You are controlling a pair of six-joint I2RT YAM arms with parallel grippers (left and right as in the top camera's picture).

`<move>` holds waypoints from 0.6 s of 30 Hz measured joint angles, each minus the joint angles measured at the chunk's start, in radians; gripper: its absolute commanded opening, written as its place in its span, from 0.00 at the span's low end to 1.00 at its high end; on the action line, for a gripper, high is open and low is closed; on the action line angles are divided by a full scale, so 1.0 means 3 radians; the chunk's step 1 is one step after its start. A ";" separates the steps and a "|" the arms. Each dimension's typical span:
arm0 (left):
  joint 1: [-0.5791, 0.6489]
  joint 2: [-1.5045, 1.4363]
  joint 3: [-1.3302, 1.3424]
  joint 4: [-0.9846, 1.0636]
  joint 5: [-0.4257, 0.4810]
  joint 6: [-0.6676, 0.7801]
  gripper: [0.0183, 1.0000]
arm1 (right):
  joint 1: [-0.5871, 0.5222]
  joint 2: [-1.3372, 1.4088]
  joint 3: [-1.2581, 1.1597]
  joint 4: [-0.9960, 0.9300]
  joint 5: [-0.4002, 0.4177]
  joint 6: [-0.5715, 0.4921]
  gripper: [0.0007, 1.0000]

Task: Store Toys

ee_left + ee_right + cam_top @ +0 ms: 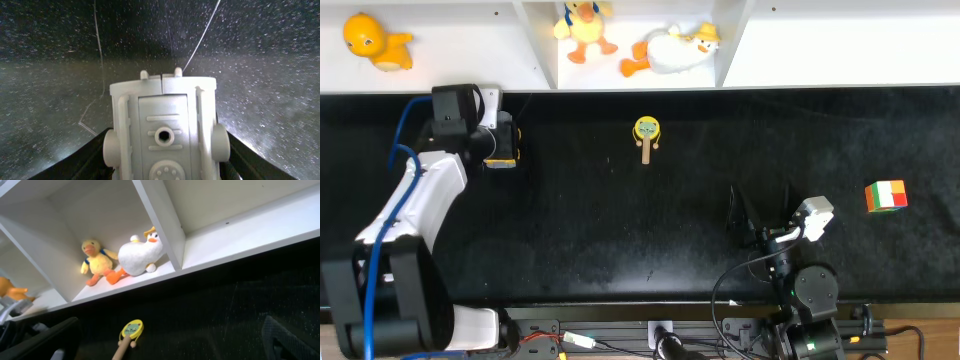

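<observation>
My left gripper (503,148) is at the far left of the black table, just in front of the shelf, and is shut on a grey plastic robot toy (165,115) that stands between its black fingers (95,150). A yellow rattle with a wooden handle (647,136) lies mid-table near the shelf, also seen as the rattle (130,331) ahead of my right gripper (171,326). That right gripper (760,213) hangs open and empty near the front right. A multicoloured cube (886,195) rests at the far right.
The white shelf (540,50) runs along the table's back edge. An orange duck (378,42) sits in its left compartment; a yellow duck plush (585,28) and a white goose plush (675,48) fill the middle one. The right compartment (840,40) has free room.
</observation>
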 measured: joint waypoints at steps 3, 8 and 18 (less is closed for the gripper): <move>0.0000 -0.0141 0.0130 -0.0196 0.0000 -0.0001 0.29 | 0.0000 0.0001 0.0000 0.0000 0.0000 0.0001 1.00; 0.0000 -0.0500 0.0240 -0.0357 -0.0001 -0.0010 0.28 | 0.0000 0.0000 0.0000 0.0000 -0.0001 0.0003 0.99; 0.0000 -0.0732 0.0263 0.0114 0.0000 -0.0013 0.26 | 0.0000 0.0000 0.0000 0.0000 0.0000 0.0000 1.00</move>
